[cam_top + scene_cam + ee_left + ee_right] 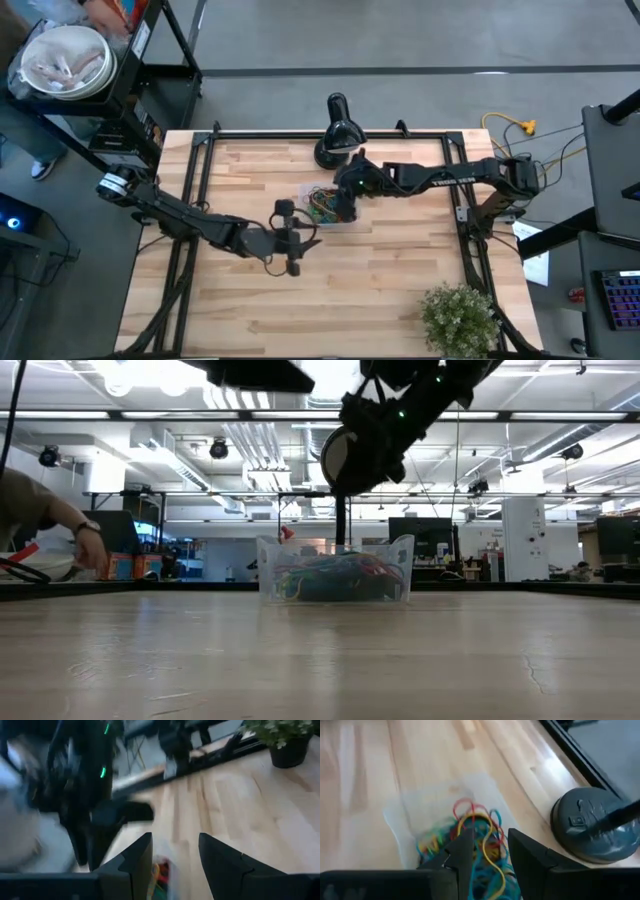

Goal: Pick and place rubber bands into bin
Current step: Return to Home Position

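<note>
The bin (322, 208), a small clear tray, stands on the wooden table near its middle and holds a heap of coloured rubber bands (338, 578). My right gripper (489, 851) hangs open just above the bin's far right part (345, 203), fingers slanting down over the rubber bands (475, 832), nothing between them. In the low view it shows above the bin (352, 452). My left gripper (300, 240) stands open near the bin's near left side, raised off the table. Its fingers (137, 862) point roughly level toward the bin, and a bit of coloured rubber bands (160, 872) shows between them.
A black round lamp base (338, 138) stands just beyond the bin, close to my right gripper (590, 827). A potted plant (460, 315) sits at the near right corner. A yellow cable (515, 126) lies off the table's right. A person's arm (60, 525) shows at the left.
</note>
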`<state>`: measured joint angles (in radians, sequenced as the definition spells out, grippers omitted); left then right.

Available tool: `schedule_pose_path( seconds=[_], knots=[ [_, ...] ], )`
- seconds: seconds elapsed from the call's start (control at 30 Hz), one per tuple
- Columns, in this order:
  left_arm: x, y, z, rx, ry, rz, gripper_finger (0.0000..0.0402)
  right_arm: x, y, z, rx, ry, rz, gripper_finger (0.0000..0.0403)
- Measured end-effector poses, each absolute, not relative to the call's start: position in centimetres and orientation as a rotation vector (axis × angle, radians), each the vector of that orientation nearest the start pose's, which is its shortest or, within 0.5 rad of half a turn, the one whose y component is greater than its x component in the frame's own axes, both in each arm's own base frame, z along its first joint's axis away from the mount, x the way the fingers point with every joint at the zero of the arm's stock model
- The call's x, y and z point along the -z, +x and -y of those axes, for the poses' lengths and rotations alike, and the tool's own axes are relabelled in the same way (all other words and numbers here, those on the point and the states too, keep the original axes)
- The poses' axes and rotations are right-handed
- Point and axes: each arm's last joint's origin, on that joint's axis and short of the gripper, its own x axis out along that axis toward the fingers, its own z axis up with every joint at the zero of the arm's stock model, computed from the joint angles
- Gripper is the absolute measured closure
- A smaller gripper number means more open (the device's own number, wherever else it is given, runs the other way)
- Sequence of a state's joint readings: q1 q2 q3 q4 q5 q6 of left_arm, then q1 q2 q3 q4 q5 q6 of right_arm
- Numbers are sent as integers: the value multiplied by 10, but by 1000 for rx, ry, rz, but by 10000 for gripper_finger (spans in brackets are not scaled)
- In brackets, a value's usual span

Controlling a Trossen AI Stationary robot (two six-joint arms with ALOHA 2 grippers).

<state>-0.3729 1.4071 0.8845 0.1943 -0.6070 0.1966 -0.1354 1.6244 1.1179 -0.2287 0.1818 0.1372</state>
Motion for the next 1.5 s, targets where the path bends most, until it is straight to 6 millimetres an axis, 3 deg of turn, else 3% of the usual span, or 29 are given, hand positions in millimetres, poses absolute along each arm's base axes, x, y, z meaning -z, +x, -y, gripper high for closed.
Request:
schedule_pose_path(
  seconds=[0.2,0.33,0.47,0.57,0.73,0.87,0.97,1.17,1.5],
  knots=[
    [-273,296,91,-149,552,-251,256,-264,351,54,393,237,-609,292],
    [-275,298,76,-61,554,-234,256,-287,355,46,262,33,-566,297],
    [-276,298,57,115,568,-195,256,-311,361,18,15,-213,-492,303],
    [-281,297,41,203,589,-151,256,-326,363,3,-29,-231,-446,307],
    [-292,292,14,133,582,-123,256,-347,359,4,20,-86,-448,314],
    [-302,287,-2,63,588,-86,256,-369,350,0,-36,-235,-398,317],
    [-309,281,-13,22,588,-73,256,-379,339,-5,-135,-377,-368,316],
    [-322,254,-30,-49,591,-41,256,-392,293,-1,-151,-422,-445,321],
    [-302,198,-44,-104,580,33,256,-379,206,6,-79,-426,-263,325]
  ],
)
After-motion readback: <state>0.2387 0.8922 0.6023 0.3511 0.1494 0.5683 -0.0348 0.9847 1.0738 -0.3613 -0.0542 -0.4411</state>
